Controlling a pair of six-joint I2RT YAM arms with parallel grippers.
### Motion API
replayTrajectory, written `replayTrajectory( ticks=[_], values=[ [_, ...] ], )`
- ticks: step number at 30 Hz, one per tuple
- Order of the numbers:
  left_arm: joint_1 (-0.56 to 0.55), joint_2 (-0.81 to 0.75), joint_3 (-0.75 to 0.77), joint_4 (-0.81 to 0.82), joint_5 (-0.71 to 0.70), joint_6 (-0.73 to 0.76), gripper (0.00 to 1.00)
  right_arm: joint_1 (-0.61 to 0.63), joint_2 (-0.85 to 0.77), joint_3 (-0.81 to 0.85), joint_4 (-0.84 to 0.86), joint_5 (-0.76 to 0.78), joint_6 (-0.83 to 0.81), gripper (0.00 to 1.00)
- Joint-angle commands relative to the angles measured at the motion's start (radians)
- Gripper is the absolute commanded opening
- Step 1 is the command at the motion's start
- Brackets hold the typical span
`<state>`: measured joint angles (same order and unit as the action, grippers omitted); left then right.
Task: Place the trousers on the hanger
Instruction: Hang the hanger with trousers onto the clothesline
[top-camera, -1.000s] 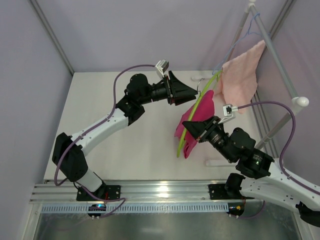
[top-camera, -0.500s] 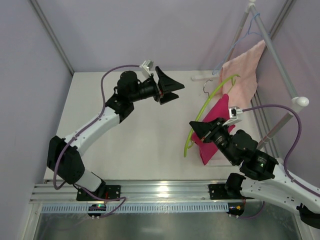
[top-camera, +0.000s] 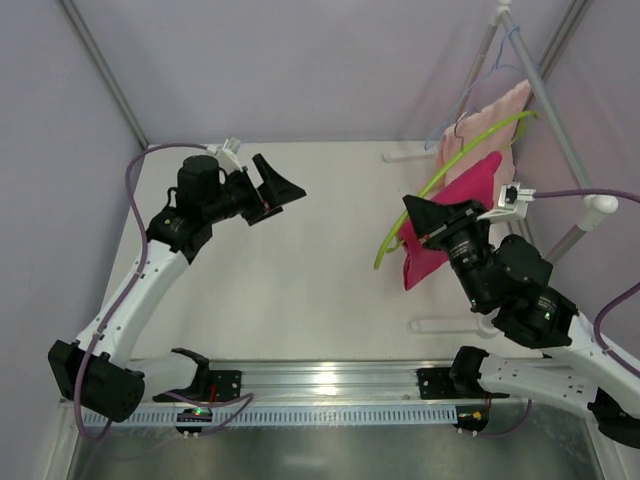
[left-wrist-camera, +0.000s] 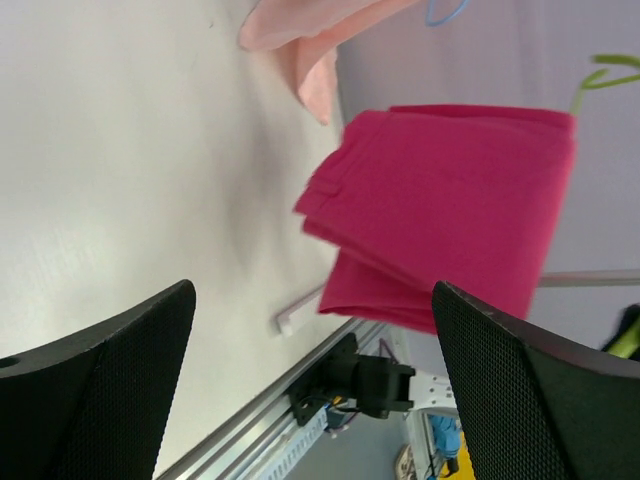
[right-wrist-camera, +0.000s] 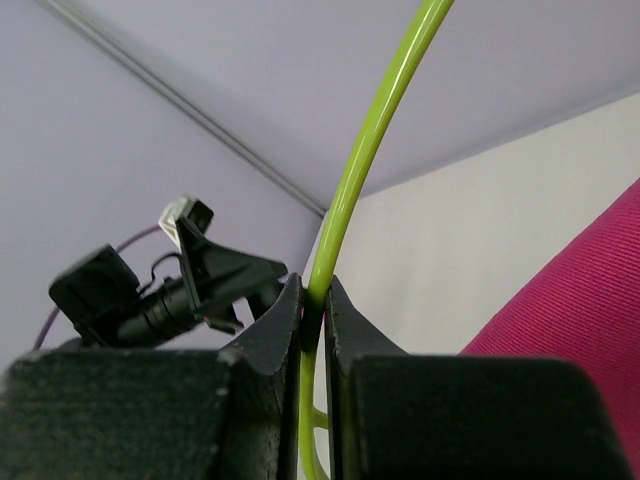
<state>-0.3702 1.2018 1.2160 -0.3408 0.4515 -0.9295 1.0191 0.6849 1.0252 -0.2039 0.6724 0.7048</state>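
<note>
The trousers (left-wrist-camera: 450, 210) are draped, folded, over the hanger (right-wrist-camera: 375, 130), which is held in the air above the right side of the desk (top-camera: 300, 290), near the pale pink towel (top-camera: 490, 115) hung on the rack (top-camera: 600, 203). The hanger's green bar is pinched between the closed fingers of the right gripper (right-wrist-camera: 313, 300), whose arm is raised. The left gripper (left-wrist-camera: 312, 290) is held over the desk a little left of the middle, spread wide and empty, aimed at the trousers.

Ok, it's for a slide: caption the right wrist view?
Right gripper shut on the green hanger, pink trousers at right, left arm beyond.
</note>
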Motion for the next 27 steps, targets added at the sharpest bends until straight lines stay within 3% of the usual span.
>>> replayTrajectory(
  ticks=[1,8,17,27],
  values=[
    [0.007,-0.022,-0.015,-0.105,-0.03,0.1,1.0,-0.005,0.01,0.139,0.185,0.148,-0.148,0.04],
    [0.01,-0.028,-0.035,-0.107,-0.031,0.106,1.0,-0.033,0.053,0.202,0.193,0.147,-0.11,0.04],
    [0.013,-0.033,-0.032,-0.109,-0.033,0.104,1.0,-0.059,0.071,0.182,0.176,0.138,0.077,0.04],
    [0.017,-0.033,-0.041,-0.116,-0.033,0.112,1.0,-0.279,0.134,0.176,0.261,-0.084,0.168,0.04]
  ],
)
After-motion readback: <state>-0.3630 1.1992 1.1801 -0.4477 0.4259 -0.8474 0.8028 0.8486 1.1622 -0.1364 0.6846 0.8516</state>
